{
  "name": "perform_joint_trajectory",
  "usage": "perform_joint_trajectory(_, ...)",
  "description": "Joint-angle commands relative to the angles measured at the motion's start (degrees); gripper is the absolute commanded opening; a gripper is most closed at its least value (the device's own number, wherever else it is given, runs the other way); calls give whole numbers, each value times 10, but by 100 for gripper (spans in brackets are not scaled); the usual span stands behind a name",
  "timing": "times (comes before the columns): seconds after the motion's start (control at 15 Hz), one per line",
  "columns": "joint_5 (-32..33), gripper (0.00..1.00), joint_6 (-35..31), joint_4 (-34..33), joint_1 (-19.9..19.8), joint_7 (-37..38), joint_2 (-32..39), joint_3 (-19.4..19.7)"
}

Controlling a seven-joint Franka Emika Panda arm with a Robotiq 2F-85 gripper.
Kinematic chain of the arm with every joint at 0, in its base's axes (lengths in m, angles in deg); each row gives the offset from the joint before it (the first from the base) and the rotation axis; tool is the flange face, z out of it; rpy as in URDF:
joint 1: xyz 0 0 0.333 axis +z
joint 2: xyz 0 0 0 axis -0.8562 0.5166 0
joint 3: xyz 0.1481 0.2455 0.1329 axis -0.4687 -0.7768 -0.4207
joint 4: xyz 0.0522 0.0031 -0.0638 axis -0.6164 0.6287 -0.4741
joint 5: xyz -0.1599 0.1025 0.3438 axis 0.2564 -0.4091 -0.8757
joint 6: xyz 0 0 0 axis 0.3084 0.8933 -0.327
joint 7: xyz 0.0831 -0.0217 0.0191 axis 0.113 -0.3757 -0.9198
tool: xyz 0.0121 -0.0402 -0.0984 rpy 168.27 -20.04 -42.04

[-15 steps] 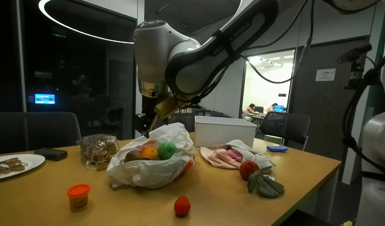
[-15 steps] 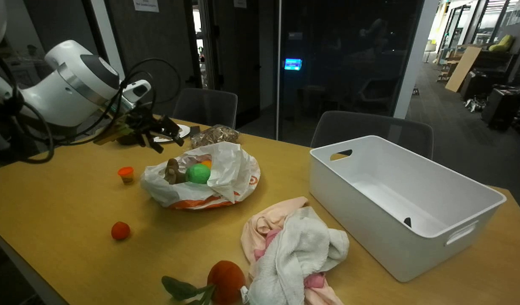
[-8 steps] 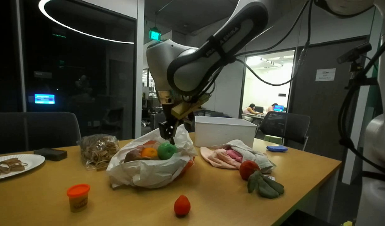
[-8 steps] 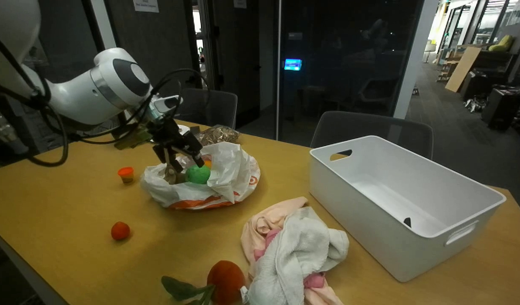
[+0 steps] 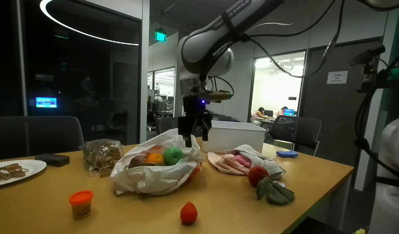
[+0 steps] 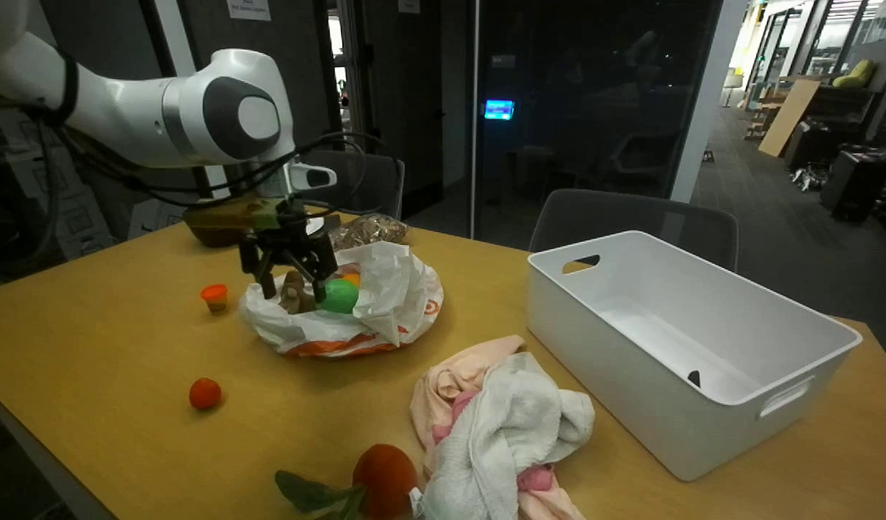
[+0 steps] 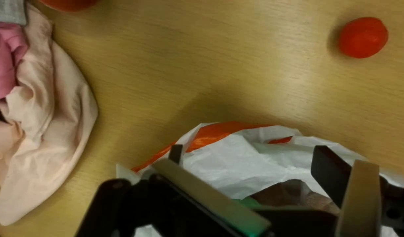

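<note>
End effector (image 5: 196, 140) above crinkled bag (image 5: 153, 180), likely plastic.

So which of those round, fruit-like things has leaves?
The large orange-red one beside the cloths: green leaves spread from it. The small red one, and the orange one and green one in the white bag, show none.
</note>
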Motion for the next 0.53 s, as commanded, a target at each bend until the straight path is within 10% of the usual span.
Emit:
perform_joint_trajectory(0.0, -67, 100, -100, 116, -4, -70, -97, 12)
perform_joint_trajectory(0.47, -89, 100, -197, 164, -2, -78, -125, 13)
